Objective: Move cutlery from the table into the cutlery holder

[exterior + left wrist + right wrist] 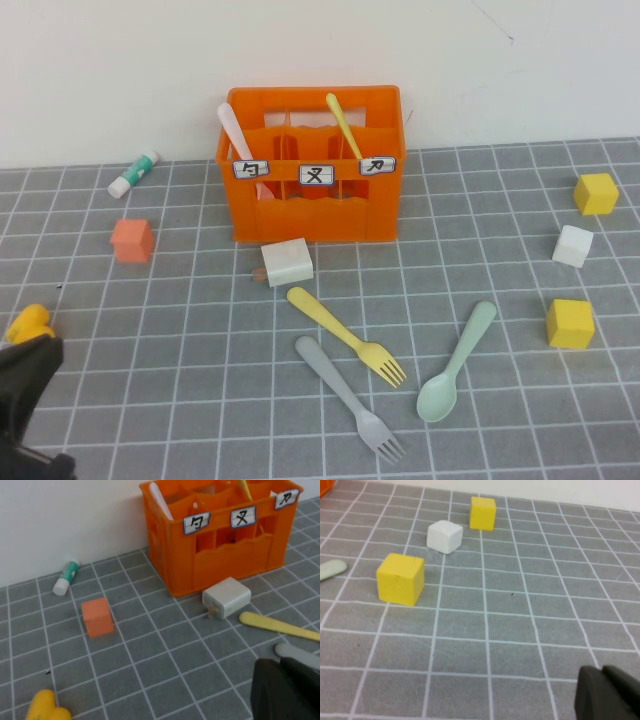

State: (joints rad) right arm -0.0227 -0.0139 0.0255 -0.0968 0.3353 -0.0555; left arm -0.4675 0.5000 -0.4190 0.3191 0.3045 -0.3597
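Note:
The orange cutlery holder [315, 200] stands at the back of the table [180, 340], also in the left wrist view [220, 555]. The pale-yellow knife [343, 124] leans in its right compartment, lower part hidden. A pinkish-white utensil [236, 135] stands in the left compartment. A yellow fork [345, 335], a grey fork [345, 395] and a mint-green spoon [458, 362] lie in front. My left gripper [35, 365] sits at the near left, shut and empty [279, 661]. My right gripper [601, 669] is shut and empty, outside the high view.
A white block [287, 262] lies just before the holder. An orange cube [132, 240], a glue stick [134, 174] and a yellow toy [30, 323] are on the left. Two yellow cubes [596, 193] [570, 323] and a white cube [573, 245] are on the right.

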